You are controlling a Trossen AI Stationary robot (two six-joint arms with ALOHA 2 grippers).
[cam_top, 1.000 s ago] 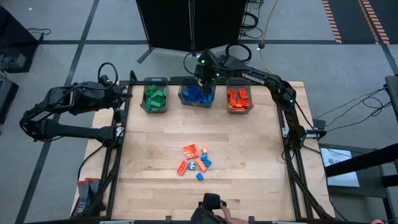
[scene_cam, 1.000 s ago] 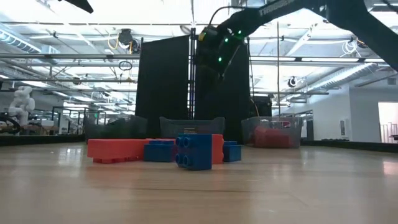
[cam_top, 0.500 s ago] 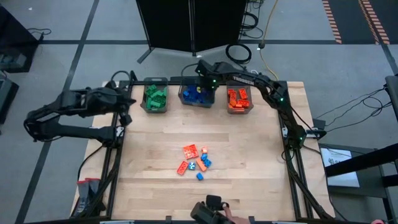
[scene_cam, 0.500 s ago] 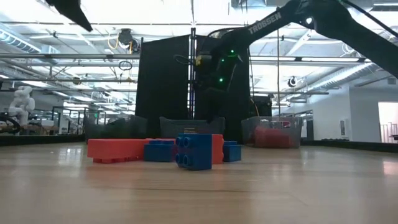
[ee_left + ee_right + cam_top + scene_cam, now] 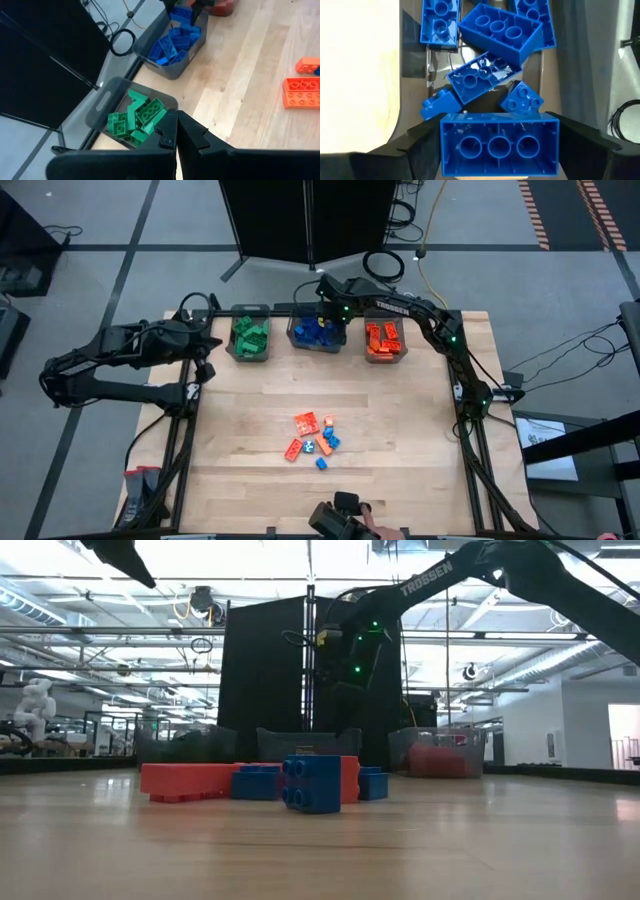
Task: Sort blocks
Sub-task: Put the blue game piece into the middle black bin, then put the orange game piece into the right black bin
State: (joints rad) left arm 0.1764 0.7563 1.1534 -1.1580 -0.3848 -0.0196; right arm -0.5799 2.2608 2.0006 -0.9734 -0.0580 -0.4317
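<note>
Here we hold our right gripper (image 5: pixel 498 150) over the middle bin (image 5: pixel 318 345), squeezing a blue block (image 5: pixel 498 144). Our left gripper (image 5: pixel 176 137), fingers together, waits beside the green bin (image 5: pixel 102 97). More blocks (image 5: pixel 312 438) lie mid-table.

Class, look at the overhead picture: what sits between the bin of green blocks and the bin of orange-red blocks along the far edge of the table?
In the high view, the bin of blue blocks sits there, with the right pincer above it.
</note>
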